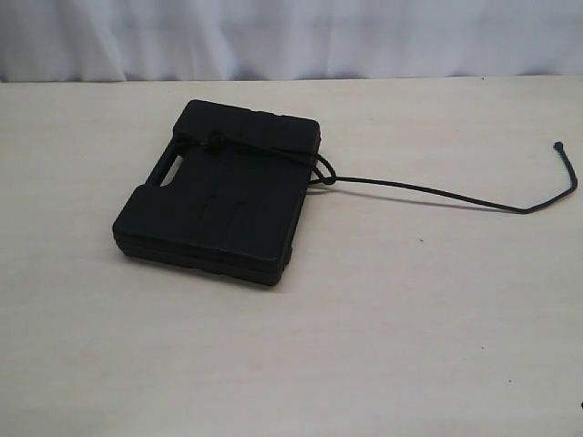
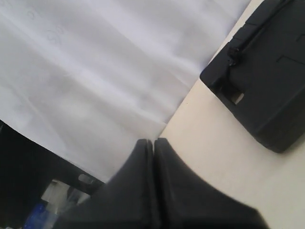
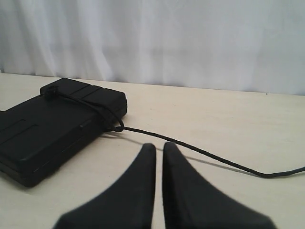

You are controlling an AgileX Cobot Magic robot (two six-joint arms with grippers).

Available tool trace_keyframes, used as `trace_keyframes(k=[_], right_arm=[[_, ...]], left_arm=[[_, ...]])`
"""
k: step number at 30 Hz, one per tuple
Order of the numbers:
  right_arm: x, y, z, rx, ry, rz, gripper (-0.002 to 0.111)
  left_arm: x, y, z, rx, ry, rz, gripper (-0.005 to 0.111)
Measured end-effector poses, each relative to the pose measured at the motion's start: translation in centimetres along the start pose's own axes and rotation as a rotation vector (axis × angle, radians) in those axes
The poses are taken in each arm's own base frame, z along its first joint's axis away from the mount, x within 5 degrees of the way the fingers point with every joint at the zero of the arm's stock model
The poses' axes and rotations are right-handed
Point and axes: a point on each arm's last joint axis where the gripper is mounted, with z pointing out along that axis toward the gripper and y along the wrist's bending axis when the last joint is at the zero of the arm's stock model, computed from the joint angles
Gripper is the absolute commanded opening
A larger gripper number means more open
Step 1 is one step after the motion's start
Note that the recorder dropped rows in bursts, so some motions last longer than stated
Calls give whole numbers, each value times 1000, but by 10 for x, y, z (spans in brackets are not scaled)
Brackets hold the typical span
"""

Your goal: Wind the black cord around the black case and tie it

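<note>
Trailing cord (image 1: 437,196) crosses table (image 1: 364,346) right of case (image 1: 219,200)

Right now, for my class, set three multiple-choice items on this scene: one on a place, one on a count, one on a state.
1. Where does the black cord trail its loose tail in the exterior view?
A) across the table, right of the black case
B) coiled on top of the case
C) over the table's front edge

2. How many cases lie on the table?
A) three
B) two
C) one

3. What state is the right gripper in?
A) open around the cord
B) shut, holding nothing
C) shut on the case

Answers: 1 A, the tail runs rightwards from the case. 2 C, only one case shows. 3 B, its fingers meet with nothing between them.
</note>
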Motion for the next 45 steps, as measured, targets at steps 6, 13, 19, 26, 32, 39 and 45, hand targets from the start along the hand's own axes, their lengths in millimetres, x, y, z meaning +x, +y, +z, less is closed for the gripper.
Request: trace_keyframes(k=[6,13,19,26,32,39,45], right_arm=[[0,0,0,0,0,0,4],[0,0,0,0,0,0,4],[0,0,0,0,0,0,4],[0,-5,0,84,-2,11,4],[0,-12,-1,216,-6,28,4],[0,-12,-1,218,-6,28,4],[0,-12,-1,218,-6,28,4]], left_arm=[[2,-3,0,28,25,-411,0],[2,-3,0,15,38,-1049,0],[4,-2,0,-1,49,-1022,0],[4,-2,0,-2,50,-1021,0],[7,-3,0,-8,91,-922,0],[13,-6,-1,-11,169,-898,0],[16,-4,-2,-62,197,-903,0]])
